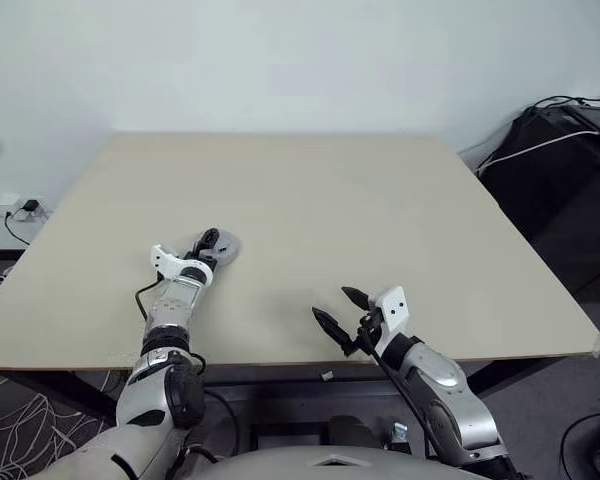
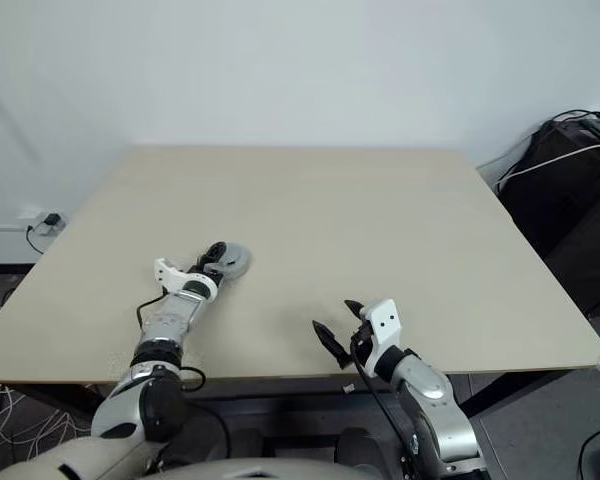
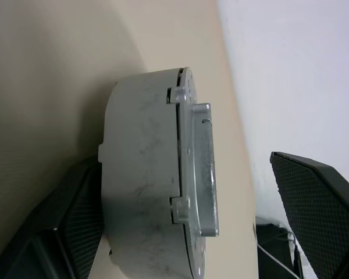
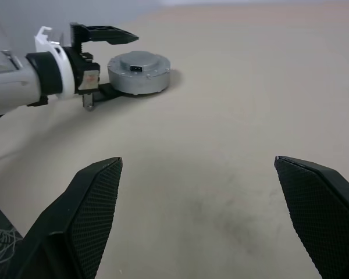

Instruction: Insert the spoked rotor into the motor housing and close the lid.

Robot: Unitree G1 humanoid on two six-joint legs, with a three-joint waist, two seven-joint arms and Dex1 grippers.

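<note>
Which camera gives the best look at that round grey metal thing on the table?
The right wrist view: the closed motor sits whole, lid up. The left wrist view shows only its side wall close up; both eye views show it small, beside the left gripper.

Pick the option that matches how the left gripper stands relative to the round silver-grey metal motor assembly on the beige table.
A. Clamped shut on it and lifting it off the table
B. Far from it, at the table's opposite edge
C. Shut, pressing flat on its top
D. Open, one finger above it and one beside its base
D: the left gripper is open, with one black finger above the round silver-grey metal motor assembly resting on the beige table, the other low beside it.
</note>
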